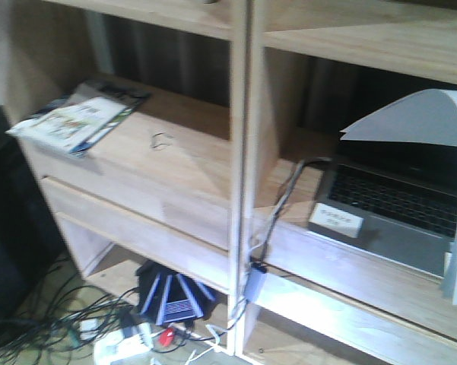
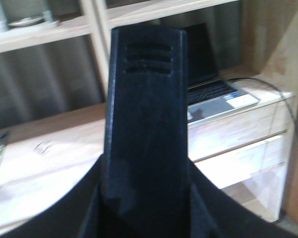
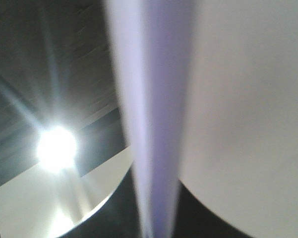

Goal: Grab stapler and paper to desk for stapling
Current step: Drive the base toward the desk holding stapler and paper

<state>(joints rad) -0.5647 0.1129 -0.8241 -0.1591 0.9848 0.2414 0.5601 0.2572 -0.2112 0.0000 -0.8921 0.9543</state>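
Observation:
A black stapler (image 2: 146, 124) stands upright in the left wrist view and fills the middle of the frame. My left gripper (image 2: 146, 203) is shut on its lower part, with dark jaws flaring out to either side. White paper (image 1: 418, 118) arches over the far right of the front view and hangs down at the edge. In the right wrist view the paper (image 3: 158, 124) runs edge-on up the frame, and my right gripper (image 3: 156, 220) is shut on it. Neither gripper shows in the front view. The desk is out of view.
A light wooden shelf unit (image 1: 242, 152) fills the front view. An open laptop (image 1: 395, 205) with a white label (image 1: 336, 220) sits on its right shelf, a magazine (image 1: 80, 118) on the left. A cable (image 1: 277, 205) hangs down the post. A router (image 1: 175, 296) and cords lie on the floor.

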